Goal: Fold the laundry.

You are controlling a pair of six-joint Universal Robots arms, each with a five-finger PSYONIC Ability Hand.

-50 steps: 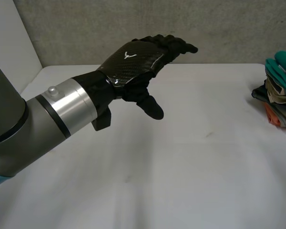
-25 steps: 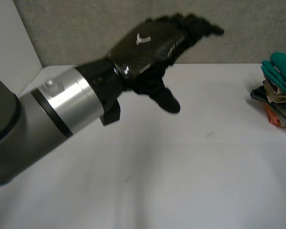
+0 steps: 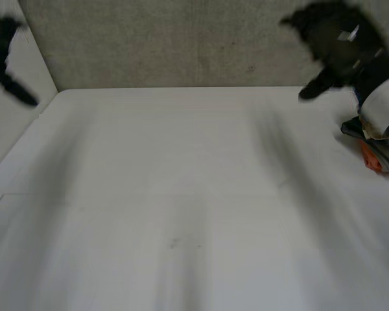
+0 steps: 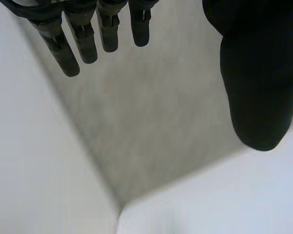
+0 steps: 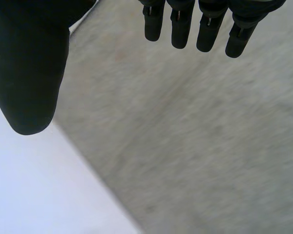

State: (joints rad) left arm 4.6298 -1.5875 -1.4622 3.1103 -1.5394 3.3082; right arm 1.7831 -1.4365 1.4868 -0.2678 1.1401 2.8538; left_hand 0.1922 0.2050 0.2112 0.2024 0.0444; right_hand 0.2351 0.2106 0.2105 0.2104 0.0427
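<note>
The laundry stack [image 3: 373, 155] sits at the 3 o'clock edge of the table [image 3: 194, 207]. Its visible layers are an orange piece at the base, with a dark piece and a beige piece above it. The upper part of the stack is hidden behind the right arm [image 3: 384, 103], whose silver wrist ring stands directly in front of it. Whether the arm touches the cloth cannot be told.

The right robot hand [image 3: 337, 42] is at 1 o'clock, raised in front of the wall and lying toward 11 o'clock of the stack. In the right wrist view its fingers [image 5: 205, 24] are straight and the thumb is spread well away from them. The hand is released and grasps nothing.

The left robot hand [image 3: 1, 48] is at 10 o'clock, raised in front of the side wall and well apart from the stack. In the left wrist view its fingers [image 4: 85, 39] are straight and the thumb stands apart. It is released and grasps nothing.

The table is white and matte. A small dark mark [image 3: 174, 243] lies toward 6 o'clock of its centre. A grey rough wall [image 3: 181, 39] runs along the 12 o'clock edge. A white side wall [image 3: 13, 129] runs along the 9 o'clock edge. The two walls meet in a corner at 11 o'clock, and the left wrist view shows this corner beyond the fingertips. The right wrist view shows the grey wall meeting the table beyond the fingertips.
</note>
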